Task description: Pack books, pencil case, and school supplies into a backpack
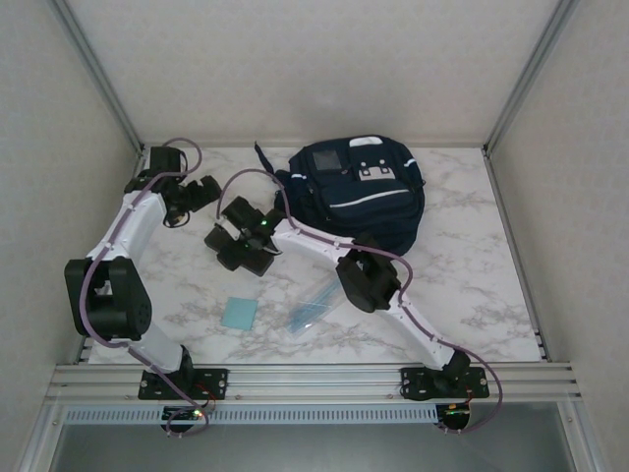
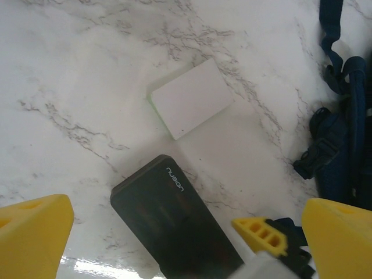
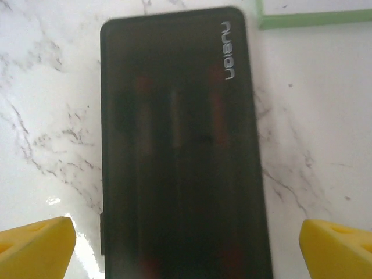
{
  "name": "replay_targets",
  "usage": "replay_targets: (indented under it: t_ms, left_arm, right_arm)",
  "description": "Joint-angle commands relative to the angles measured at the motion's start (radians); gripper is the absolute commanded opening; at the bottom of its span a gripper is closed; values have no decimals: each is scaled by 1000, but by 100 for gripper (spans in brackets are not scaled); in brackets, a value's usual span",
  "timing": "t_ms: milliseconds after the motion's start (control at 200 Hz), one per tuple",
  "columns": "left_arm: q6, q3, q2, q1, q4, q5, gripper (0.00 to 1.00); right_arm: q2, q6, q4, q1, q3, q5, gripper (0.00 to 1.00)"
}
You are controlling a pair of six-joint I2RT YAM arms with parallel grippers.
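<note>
Backpack (image 1: 364, 192) lies on the marble table (image 1: 472, 295) at the upper centre of the top view, just right of both grippers. Its straps (image 2: 343, 116) run down the right edge of the left wrist view.

Case (image 3: 180, 151): dark and oblong, flat on the table left of the backpack. Its lettered end points to the top of the right wrist view.

Block (image 2: 192, 104): white with a green edge, near the lettered end of the case, not touching it.

Right gripper (image 3: 186, 244): released. Its yellow fingers (image 3: 35, 247) stand wide apart in the bottom corners of its view, one on each side of the case, clear of both long edges.

Left gripper (image 2: 186, 232): released, grasping nothing. Its fingers (image 2: 32, 232) sit wide apart in the bottom corners of its view, above the case.

Pad (image 1: 239, 313) and packet (image 1: 314, 307): lower centre of the top view, pad left of packet, apart from each other. The right arm crosses over the upper end of the packet.
</note>
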Motion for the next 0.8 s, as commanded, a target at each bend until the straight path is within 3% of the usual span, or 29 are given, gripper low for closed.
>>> replay_targets:
  t_ms: [0,210,345,491,641,796]
  left_arm:
    - [-12,-9,0,4,10,23,100]
    - [-12,-13,6,3,13,21,100]
    - [-15,-14,7,3,17,22,100]
    - [-15,-17,6,3,20,20,100]
    - [-12,-18,6,4,21,15,100]
    - [-20,-23,8,3,39,64,100]
  right_arm:
    - [49,-37,-96,12,49,48,99]
    - [56,-40,-122,11,44,38,93]
    - [26,-32,-109,12,-7,36,68]
    - [-44,-3,-68,11,-74,32,53]
    - [-156,49,-57,9,-125,19,45]
    - [-317,141,-60,-20,-226,-26,44]
